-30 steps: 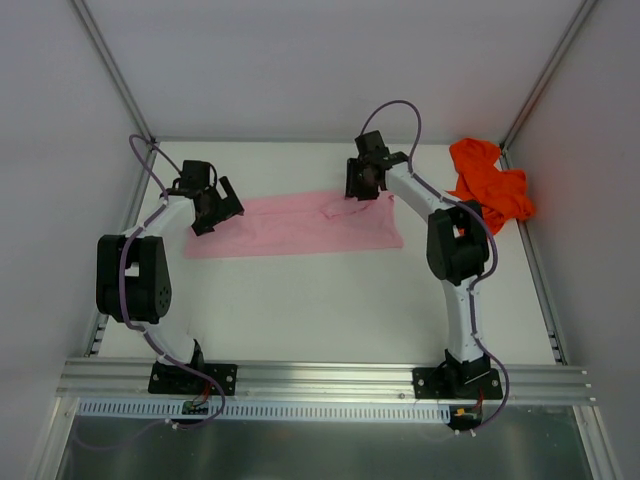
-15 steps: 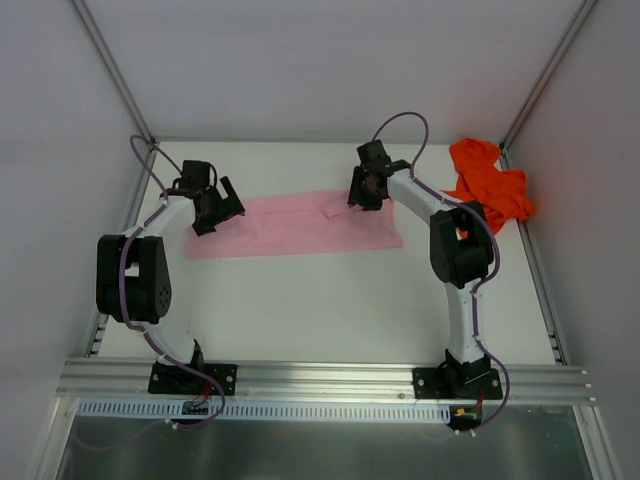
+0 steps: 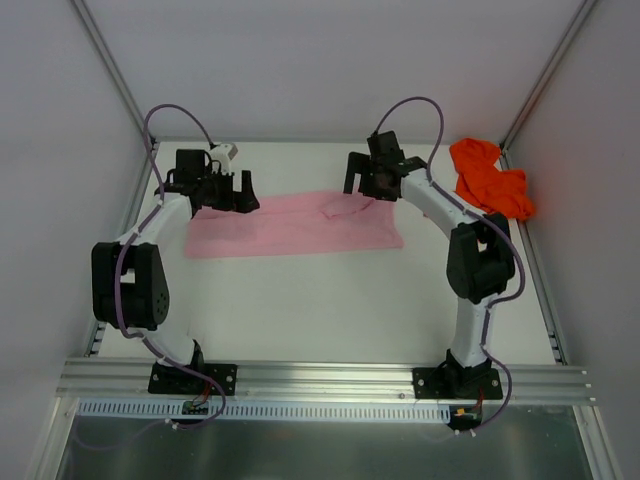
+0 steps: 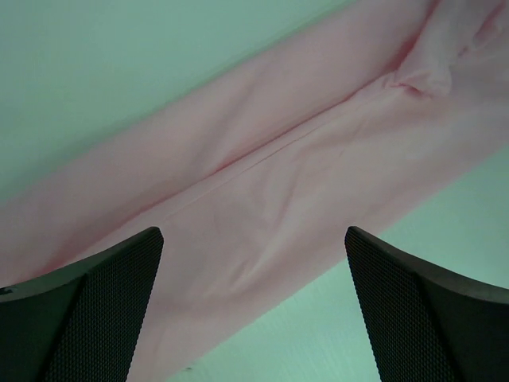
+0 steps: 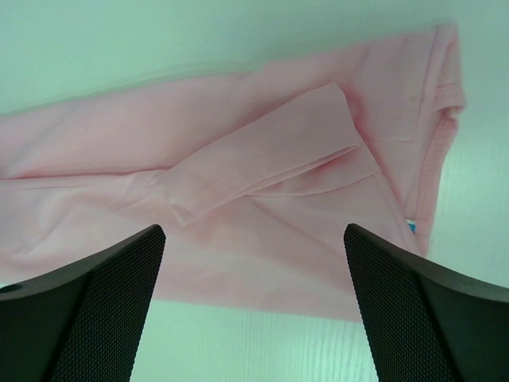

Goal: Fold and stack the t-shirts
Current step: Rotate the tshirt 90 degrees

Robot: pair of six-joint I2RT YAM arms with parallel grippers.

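- The pink shirt (image 3: 295, 222) lies flat as a long folded strip across the far half of the tabletop (image 3: 320, 300). In the top view the left claw covers part of its left end.
- The left claw (image 3: 236, 195) hangs over that left end, fingers spread wide with nothing between them. It does not touch the cloth.
- The right claw (image 3: 367, 188) is above the strip's far right part, near a folded-over sleeve (image 5: 262, 151). It is also wide apart and holds nothing.
- The right wrist view shows a ribbed edge (image 5: 433, 159) at the shirt's end and a tiny blue tag (image 5: 411, 225), too small to read.
- Both wrist views cut the pink shirt off at the frame edges.
- The orange shirt (image 3: 490, 180) sits crumpled in the far right corner, well apart from the pink one. Its sleeves and neck cannot be picked out.
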